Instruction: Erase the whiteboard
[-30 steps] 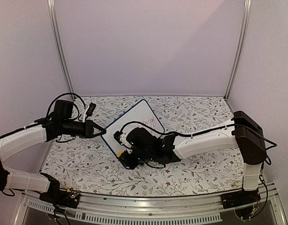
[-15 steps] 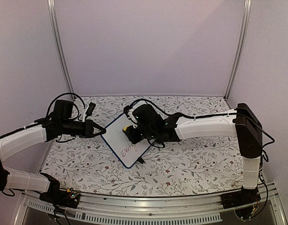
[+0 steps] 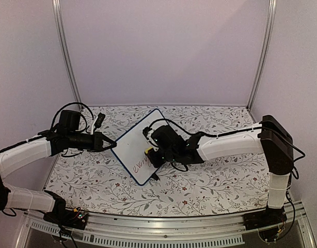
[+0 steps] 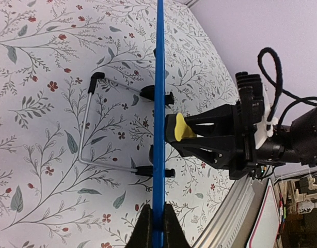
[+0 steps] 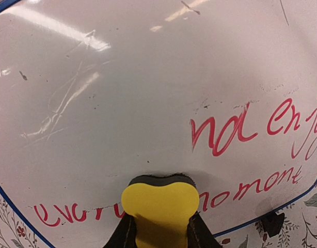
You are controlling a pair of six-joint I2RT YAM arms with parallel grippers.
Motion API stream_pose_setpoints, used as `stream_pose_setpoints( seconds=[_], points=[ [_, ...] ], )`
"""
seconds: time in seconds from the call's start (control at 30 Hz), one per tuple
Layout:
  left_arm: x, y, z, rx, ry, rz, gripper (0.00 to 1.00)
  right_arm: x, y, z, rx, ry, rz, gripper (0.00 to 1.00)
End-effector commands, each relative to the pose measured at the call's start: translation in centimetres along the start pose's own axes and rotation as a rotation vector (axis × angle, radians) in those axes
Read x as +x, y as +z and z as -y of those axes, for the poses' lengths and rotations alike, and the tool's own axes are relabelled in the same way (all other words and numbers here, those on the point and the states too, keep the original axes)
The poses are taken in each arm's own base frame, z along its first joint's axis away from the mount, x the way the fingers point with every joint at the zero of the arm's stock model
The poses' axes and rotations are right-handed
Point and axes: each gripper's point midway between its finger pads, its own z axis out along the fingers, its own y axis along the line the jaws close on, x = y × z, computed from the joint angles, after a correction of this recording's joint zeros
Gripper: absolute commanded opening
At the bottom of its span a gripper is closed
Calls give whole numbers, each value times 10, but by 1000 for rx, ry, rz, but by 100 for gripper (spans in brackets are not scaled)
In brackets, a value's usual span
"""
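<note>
Right end effector [image 5: 161, 235] pinches squashed yellow eraser [image 5: 159, 206] against glossy whiteboard [image 5: 148, 103].

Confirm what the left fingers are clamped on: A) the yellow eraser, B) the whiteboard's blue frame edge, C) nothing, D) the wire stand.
B: the left wrist view shows the left fingers pinching the whiteboard by its blue frame edge; the yellow eraser sits in the right fingers.
</note>
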Motion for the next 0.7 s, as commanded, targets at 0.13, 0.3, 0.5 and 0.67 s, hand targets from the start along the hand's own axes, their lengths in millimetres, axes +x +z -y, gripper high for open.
stream_pose_setpoints(
  seconds=[0.13,0.3,0.5,0.67],
  points=[
    [-1,-2,12,55,34,3,0,-27,-4,14,8,25,38,20],
    [-1,-2,13,55,36,5,0,-55,-5,24,28,34,82,20],
    [-1,-3,13,56,37,5,0,-58,2,32,33,39,75,20],
    [-1,-2,13,59,38,5,0,-40,8,29,6,37,31,20]
  ],
)
